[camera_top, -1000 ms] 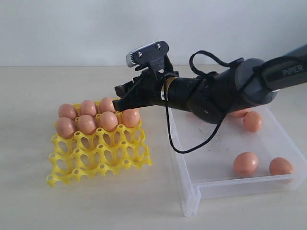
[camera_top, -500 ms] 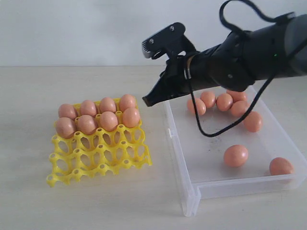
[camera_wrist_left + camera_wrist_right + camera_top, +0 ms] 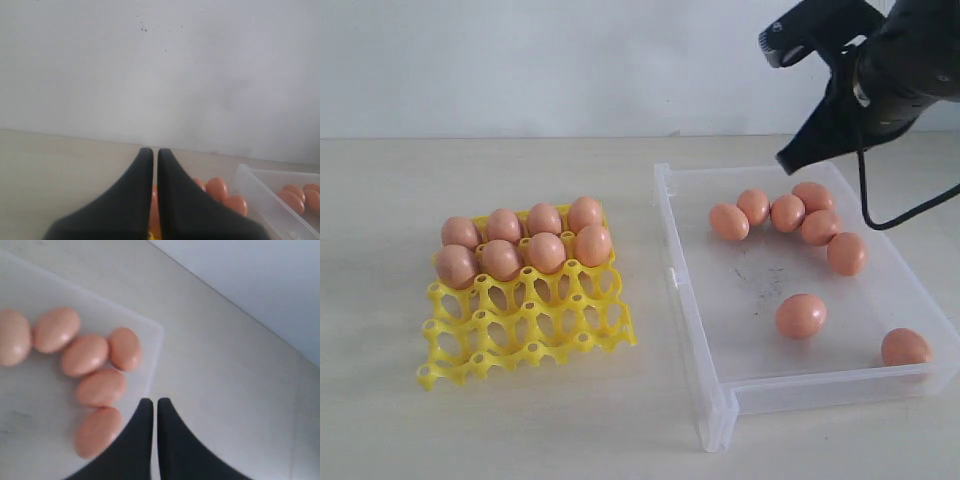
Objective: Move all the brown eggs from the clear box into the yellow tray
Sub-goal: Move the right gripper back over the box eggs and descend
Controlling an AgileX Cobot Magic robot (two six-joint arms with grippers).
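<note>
- The table (image 3: 520, 430) is a pale beige, matt surface that runs back to a plain off-white wall (image 3: 520, 60). The left wrist view shows a few tiny dark specks on that wall.
- The yellow tray (image 3: 520, 335) sits on the left of the table, well apart from the box.
- Eight brown eggs (image 3: 547, 252) fill the tray's two far rows, one to a cup. The two near rows are bare lattice.
- The clear box (image 3: 820, 390) lies on the right, its floor marked with some dark specks near the middle.
- Eight more eggs lie loose in the box. Six cluster in a curved line along its far side, one lies alone toward the middle, and one is in the near right corner.
- The right gripper (image 3: 790, 160) hangs in the air above the far side of the box. Its jaws are pressed together with only a thin slit between them, and it holds nothing.
- In the right wrist view its tips (image 3: 154, 405) are over a corner of the box, close to the egg cluster but clear of it.
- The left gripper (image 3: 155, 152) likewise has its jaws closed to a hairline gap and is empty. Eggs and a box edge are blurred beyond it.
</note>
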